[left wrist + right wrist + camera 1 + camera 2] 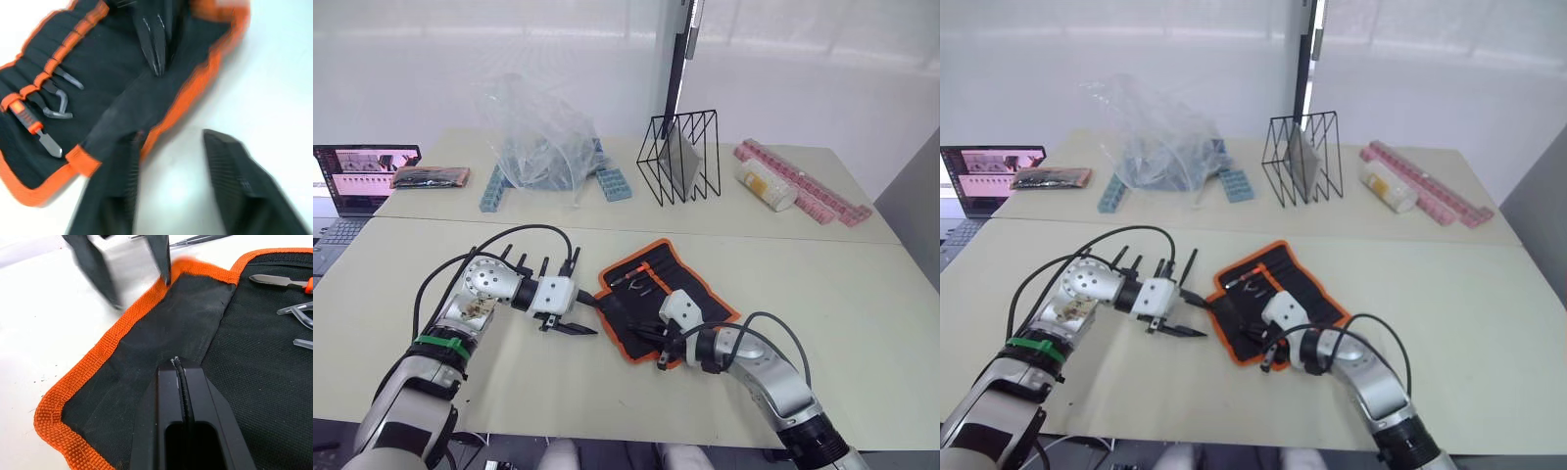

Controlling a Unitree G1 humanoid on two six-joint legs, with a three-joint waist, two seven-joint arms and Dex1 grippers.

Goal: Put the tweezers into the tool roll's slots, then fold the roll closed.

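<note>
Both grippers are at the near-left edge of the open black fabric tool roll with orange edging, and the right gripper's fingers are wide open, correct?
Not quite. The right gripper is shut, fingers pressed together over the black fabric tool roll with orange edging, as the right wrist view shows. The open one is the left gripper at the roll's edge.

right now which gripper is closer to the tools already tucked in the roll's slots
Right. The right gripper is shut over the tool roll's inner face, just short of the slotted tools. The left gripper is open at the roll's orange near-left edge, one finger over the fabric, one over the table.
</note>
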